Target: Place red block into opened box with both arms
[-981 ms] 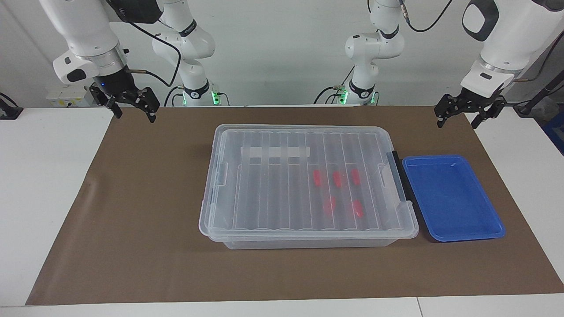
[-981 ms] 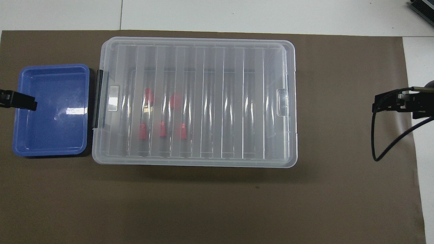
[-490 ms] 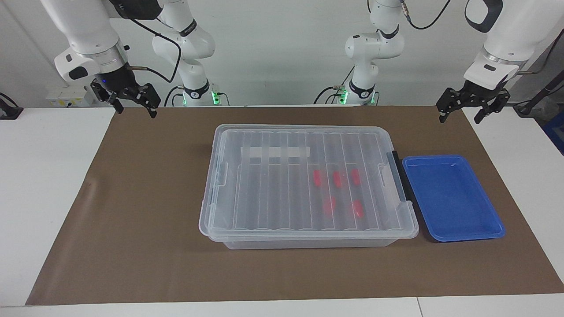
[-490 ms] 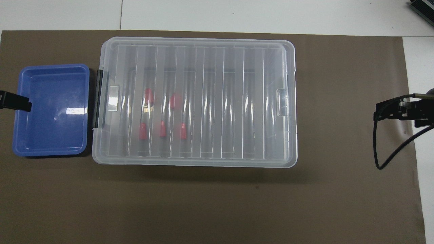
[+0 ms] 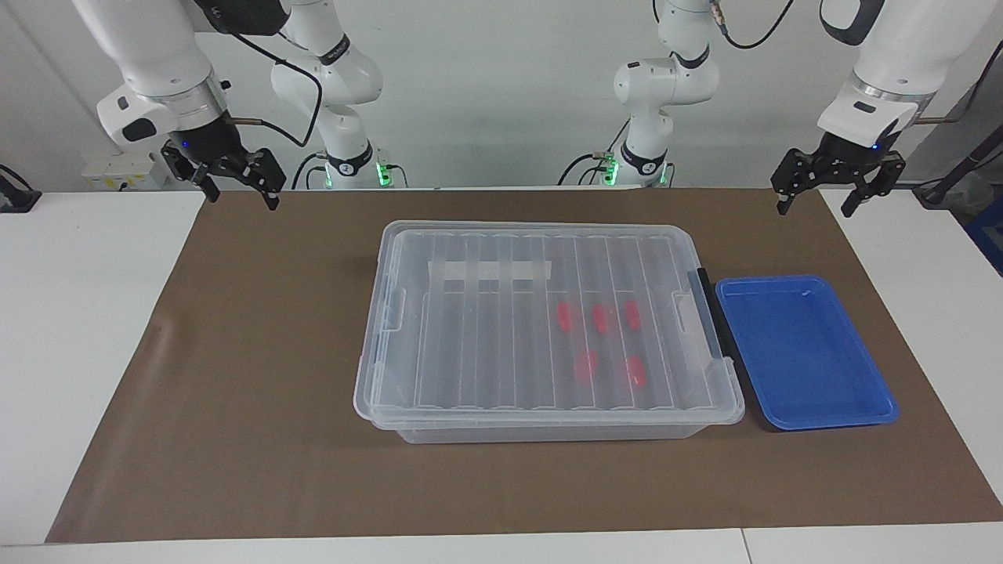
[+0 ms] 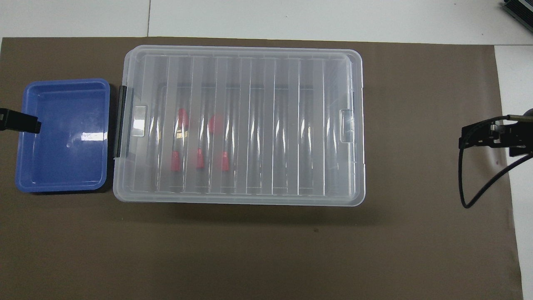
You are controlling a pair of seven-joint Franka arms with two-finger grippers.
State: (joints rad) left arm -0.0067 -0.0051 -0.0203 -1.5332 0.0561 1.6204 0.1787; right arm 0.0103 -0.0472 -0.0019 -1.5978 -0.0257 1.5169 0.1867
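Observation:
The clear box (image 5: 548, 429) (image 6: 358, 125) stands mid-mat with its ribbed see-through lid (image 5: 486, 329) lying on it. Several red blocks (image 5: 599, 317) (image 6: 200, 158) lie inside under the lid, toward the black handle (image 5: 709, 313) end. My left gripper (image 5: 815, 210) (image 6: 21, 125) hangs open in the air at the left arm's end of the table, holding nothing. My right gripper (image 5: 241, 200) (image 6: 483, 137) hangs open over the mat's edge at the right arm's end, also with nothing in it. Neither gripper touches the box.
A shallow blue tray (image 5: 803, 352) (image 6: 62, 133) sits on the brown mat (image 5: 258, 376) right beside the box's handle end, with nothing in it. A black cable (image 6: 470, 183) loops down from the right gripper.
The left gripper has risen a little and has drifted slightly outward. The box, lid, blocks and tray have not moved.

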